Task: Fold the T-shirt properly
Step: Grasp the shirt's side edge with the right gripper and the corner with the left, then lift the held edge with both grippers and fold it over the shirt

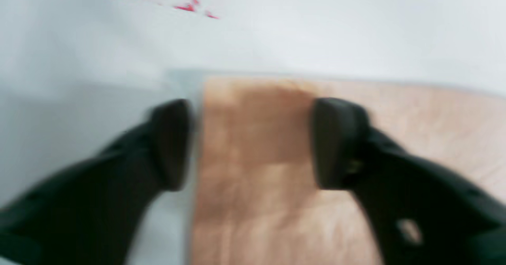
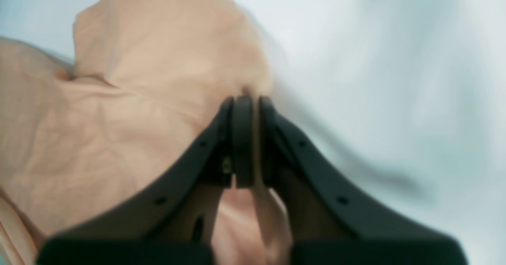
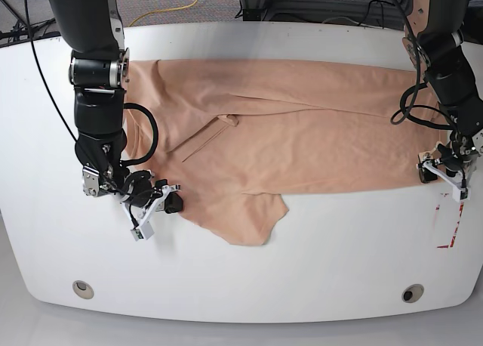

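T-shirt [image 3: 302,142] lies spread across far half of white worktop [image 3: 241,270], one sleeve hanging toward me near centre.

Right tool [image 2: 246,99] clamped on shirt edge; cloth pinched between fingers [image 2: 241,138].

Left tool [image 1: 251,142] apart, straddling shirt corner, one finger over worktop, other over cloth; nothing pinched yet.

I judge step as securing second grip before lifting. I'd lower left tool until corner sits deep between fingers, close fully, then raise both sides evenly. Risk: thin hem slipping out, or catching only top layer.
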`<act>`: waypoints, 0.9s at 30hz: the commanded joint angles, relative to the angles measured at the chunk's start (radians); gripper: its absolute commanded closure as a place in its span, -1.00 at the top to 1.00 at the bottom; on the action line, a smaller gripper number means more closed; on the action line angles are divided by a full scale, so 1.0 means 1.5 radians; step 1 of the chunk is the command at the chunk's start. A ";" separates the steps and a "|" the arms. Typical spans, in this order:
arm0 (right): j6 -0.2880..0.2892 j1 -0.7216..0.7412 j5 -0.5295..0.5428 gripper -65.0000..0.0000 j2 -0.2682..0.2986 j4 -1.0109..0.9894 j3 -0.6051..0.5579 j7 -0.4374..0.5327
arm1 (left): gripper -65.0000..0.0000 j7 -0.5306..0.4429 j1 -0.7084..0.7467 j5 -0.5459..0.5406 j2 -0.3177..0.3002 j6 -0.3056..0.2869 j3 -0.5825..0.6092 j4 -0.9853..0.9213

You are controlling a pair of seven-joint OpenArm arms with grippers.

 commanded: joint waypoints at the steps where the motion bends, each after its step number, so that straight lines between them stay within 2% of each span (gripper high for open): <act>1: 0.006 0.028 0.015 -1.00 0.007 0.014 0.002 0.012 | -0.24 -0.018 -0.020 -0.009 -0.003 -0.001 0.024 0.013; 3: 0.006 0.029 0.015 -1.00 0.011 0.014 0.002 0.012 | -0.53 -0.028 -0.019 -0.009 -0.002 0.000 0.023 0.014; 7: 0.007 0.030 0.016 -1.00 0.023 0.033 0.002 0.012 | -0.98 -0.064 -0.015 -0.007 -0.002 -0.002 0.026 0.013; 13: 0.006 0.025 0.016 -1.00 0.038 0.118 0.004 -0.032 | -1.00 -0.070 -0.013 -0.007 -0.005 -0.006 0.027 0.015; 16: 0.006 0.024 0.016 -1.00 0.046 0.163 0.006 -0.064 | -1.00 -0.070 -0.013 -0.008 -0.006 -0.042 0.026 0.019; 21: 0.007 0.003 0.022 -1.00 0.063 0.260 0.008 -0.121 | -1.00 -0.068 0.010 -0.008 -0.002 -0.102 0.024 0.109; 24: 0.007 -0.018 0.022 -1.00 0.065 0.326 0.008 -0.157 | -1.00 -0.068 0.039 -0.009 0.002 -0.112 0.026 0.174; 27: 0.007 -0.045 0.022 -1.00 0.066 0.397 0.009 -0.197 | -1.00 -0.068 0.059 -0.009 0.033 -0.118 0.024 0.241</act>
